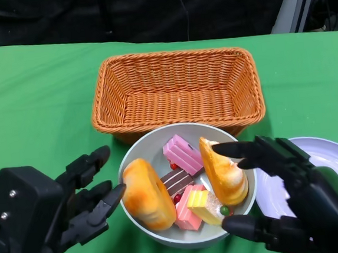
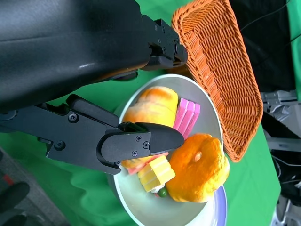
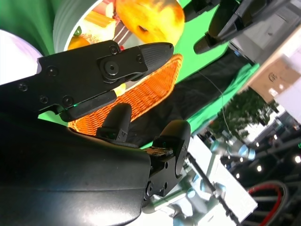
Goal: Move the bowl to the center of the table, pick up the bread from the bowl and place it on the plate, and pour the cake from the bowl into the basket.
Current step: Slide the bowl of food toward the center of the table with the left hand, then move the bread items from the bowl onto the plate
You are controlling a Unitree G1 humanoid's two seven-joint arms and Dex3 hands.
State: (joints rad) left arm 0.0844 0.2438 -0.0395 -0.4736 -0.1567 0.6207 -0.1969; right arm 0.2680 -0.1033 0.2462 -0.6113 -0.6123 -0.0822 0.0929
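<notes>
A grey bowl (image 1: 149, 148) sits just in front of the wicker basket (image 1: 177, 90). It holds a round golden bread (image 1: 146, 193) on its left, a taller orange bread (image 1: 223, 172) on its right, and pink (image 1: 182, 154), chocolate (image 1: 177, 182) and yellow (image 1: 202, 205) cake pieces between them. My left hand (image 1: 75, 200) is spread beside the bowl's left rim and holds nothing. My right hand (image 1: 287, 193) is spread at the bowl's right side, one fingertip over the orange bread and the thumb by the near rim. The left wrist view shows both breads (image 2: 197, 167) and the cakes (image 2: 186, 114).
A white plate (image 1: 331, 154) lies right of the bowl, partly under my right hand. The basket is empty and nearly touches the bowl's far rim. Green cloth covers the table, with free room to the left. The right wrist view shows the basket (image 3: 146, 94) and the round bread (image 3: 150, 19).
</notes>
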